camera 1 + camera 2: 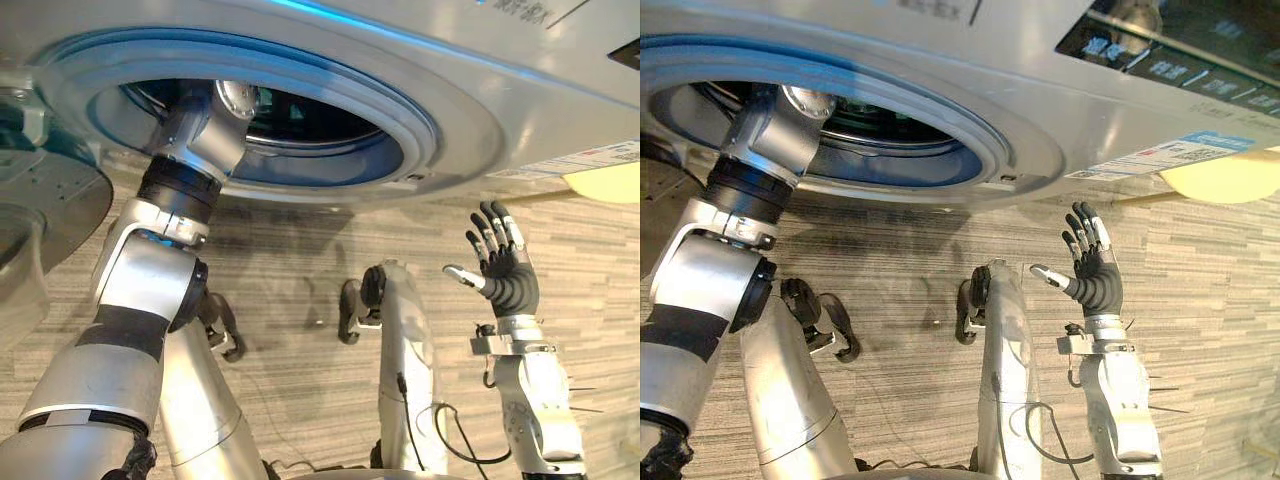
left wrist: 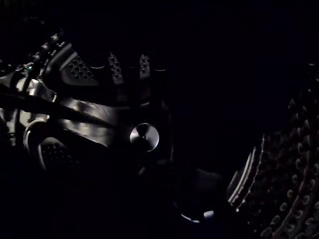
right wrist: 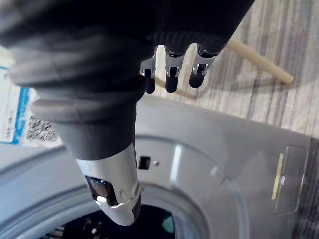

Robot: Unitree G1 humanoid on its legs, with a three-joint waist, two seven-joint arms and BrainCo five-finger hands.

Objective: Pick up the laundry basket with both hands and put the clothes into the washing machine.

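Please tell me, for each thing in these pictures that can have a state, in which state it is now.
washing machine door: open, swung to the robot's left.
drum: opening uncovered; inside too dark to tell the contents.
left arm: reaching into the drum.
right robot hand: open, fingers straight, holding nothing, in the air before the machine.

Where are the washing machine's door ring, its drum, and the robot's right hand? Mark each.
door ring point(image 1: 455, 120): left eye view, grey ring's right side.
drum point(image 1: 300, 115): left eye view, dark inside past the opening.
right hand point(image 1: 508, 280): left eye view, dark cover below its fingers.
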